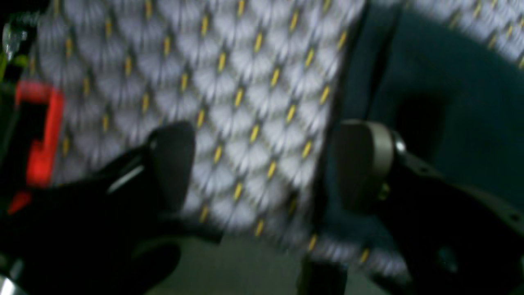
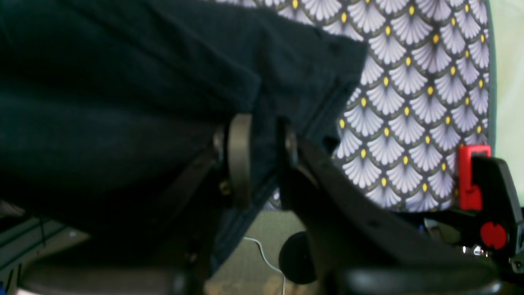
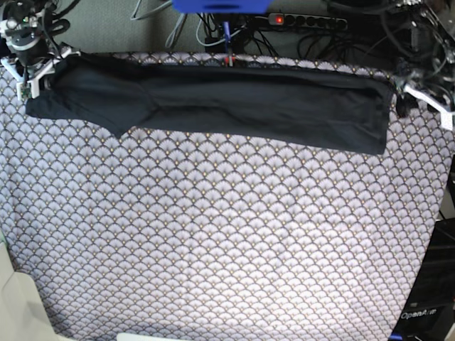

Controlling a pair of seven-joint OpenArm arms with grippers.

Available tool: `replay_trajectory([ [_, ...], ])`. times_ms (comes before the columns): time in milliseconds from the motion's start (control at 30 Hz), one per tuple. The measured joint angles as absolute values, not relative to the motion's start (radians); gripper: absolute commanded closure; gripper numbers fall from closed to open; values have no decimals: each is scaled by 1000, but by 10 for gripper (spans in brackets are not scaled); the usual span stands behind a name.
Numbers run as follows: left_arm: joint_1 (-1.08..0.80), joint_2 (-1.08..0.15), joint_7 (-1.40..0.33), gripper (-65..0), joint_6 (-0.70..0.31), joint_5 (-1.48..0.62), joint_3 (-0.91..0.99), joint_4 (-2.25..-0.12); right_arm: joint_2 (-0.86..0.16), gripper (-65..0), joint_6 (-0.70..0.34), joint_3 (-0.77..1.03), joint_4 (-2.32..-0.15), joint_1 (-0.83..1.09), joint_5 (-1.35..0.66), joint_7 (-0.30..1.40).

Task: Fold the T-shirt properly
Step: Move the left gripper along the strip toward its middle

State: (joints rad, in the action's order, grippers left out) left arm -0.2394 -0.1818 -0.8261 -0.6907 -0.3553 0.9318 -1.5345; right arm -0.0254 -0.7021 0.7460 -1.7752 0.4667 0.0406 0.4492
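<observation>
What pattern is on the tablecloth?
Purple-grey fan scales with yellow dots on the tablecloth, clearest in the right wrist view.

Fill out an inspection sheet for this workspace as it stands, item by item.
Surface: purple-grey fan-patterned tablecloth covers the table.
Job's things: plain black cloth T-shirt lies as a long narrow band along the far edge, one sleeve pointing toward the near side.
Clutter: nothing seen on the cloth.
Grippers: right gripper is partly open above the T-shirt; left gripper is open beside the shirt's other end, nothing between its jaws.
Cables: a tangle of dark cables and a black power strip behind the table.
Surroundings: a red clamp at the table edge.
</observation>
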Motion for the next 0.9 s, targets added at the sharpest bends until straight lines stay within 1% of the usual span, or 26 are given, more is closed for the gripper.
replay_trajectory([
  [133,-239,-165,-863,-521,-700,-371,854,-1543,-25,-126,-702,743,-1775,466,40,449],
  [233,-241,-144,-869,-521,-698,-366,846,-1543,-25,-126,-702,743,-1775,469,40,449],
  [700,-229,-146,-863,-521,-696,-364,744,-1555,-25,-126,-702,742,-1775,466,40,449],
  [900,-201,-150,-832,-521,-700,-372,749,-1457,-25,-126,-702,742,-1775,466,40,449],
])
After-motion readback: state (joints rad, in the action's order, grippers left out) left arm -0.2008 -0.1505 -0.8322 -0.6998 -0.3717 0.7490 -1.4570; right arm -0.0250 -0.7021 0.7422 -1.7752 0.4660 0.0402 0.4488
